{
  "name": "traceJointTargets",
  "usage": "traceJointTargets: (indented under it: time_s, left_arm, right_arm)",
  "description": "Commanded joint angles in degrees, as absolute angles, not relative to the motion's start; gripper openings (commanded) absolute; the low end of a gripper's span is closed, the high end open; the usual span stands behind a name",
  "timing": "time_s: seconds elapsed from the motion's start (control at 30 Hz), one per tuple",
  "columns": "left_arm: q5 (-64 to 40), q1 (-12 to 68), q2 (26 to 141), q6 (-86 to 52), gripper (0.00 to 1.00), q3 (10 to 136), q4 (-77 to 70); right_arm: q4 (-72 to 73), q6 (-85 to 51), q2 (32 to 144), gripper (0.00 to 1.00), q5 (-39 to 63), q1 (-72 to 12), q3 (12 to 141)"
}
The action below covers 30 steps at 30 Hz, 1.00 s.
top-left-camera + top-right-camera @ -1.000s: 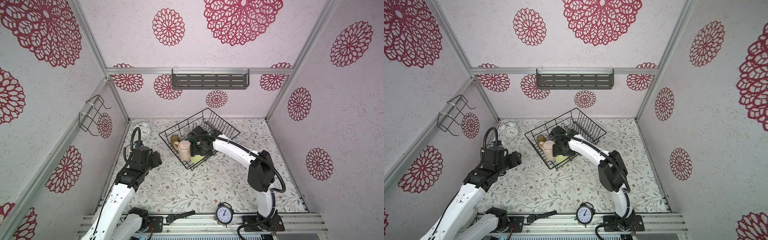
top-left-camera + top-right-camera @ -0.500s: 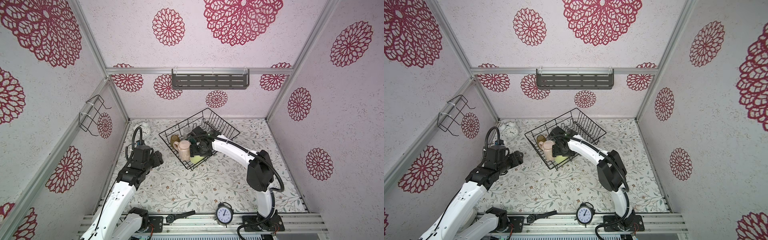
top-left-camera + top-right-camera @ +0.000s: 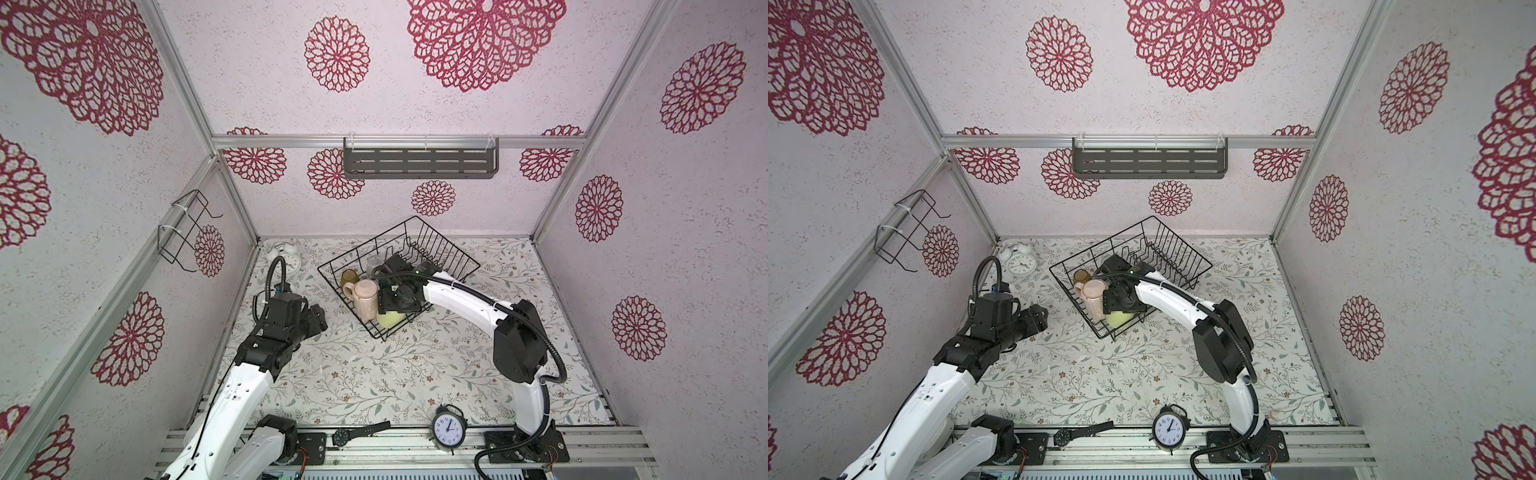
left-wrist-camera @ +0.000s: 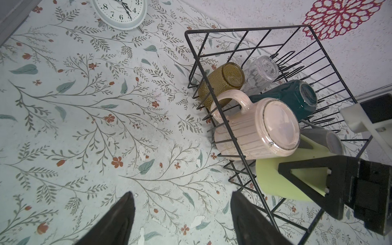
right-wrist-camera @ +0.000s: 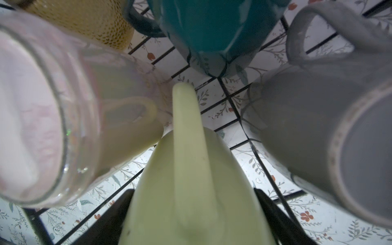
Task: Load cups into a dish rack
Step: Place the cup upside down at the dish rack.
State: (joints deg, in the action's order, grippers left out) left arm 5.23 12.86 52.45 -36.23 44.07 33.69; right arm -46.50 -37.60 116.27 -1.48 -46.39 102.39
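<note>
The black wire dish rack (image 3: 367, 243) stands at the back middle of the table. Cups lie in it: an amber tumbler (image 4: 222, 84), a clear glass (image 4: 263, 70), a dark teal mug (image 4: 297, 99), a ribbed pink mug (image 3: 365, 297) and a grey mug (image 4: 331, 140). My right gripper (image 3: 395, 305) reaches into the rack's near corner and is shut on the pale yellow-green mug (image 5: 191, 180), a finger on each side. My left gripper (image 3: 318, 318) hovers over the table left of the rack. It is open, with nothing between its fingertips (image 4: 125, 203).
A white alarm clock (image 3: 286, 259) sits at the back left corner. A black alarm clock (image 3: 449, 428) and a wristwatch (image 3: 357, 432) lie at the front edge. A grey slotted shelf (image 3: 419, 162) hangs on the back wall, a wire bracket (image 3: 183, 232) on the left wall.
My left arm has barely moved and is still open. The right arm and the mug it holds have barely moved.
</note>
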Motion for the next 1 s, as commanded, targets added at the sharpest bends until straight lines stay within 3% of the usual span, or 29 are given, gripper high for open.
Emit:
traceJointTargets:
  time_s: [0.0,0.83,0.97]
  left_arm:
    - [5.16,12.40,51.77,-36.96,0.75,43.28,32.17]
    - [4.75,12.39,53.00,-37.51,0.76,43.88,31.43]
    - [4.70,12.39,53.35,-37.70,0.76,44.21,31.38]
  right_arm:
    - [-47.07,-39.06,114.61,0.79,-0.66,-47.01,101.39]
    - [-49.24,-38.78,112.06,0.82,-1.14,-47.20,100.28]
    - [-49.52,-38.18,111.38,0.91,-1.64,-47.16,100.06]
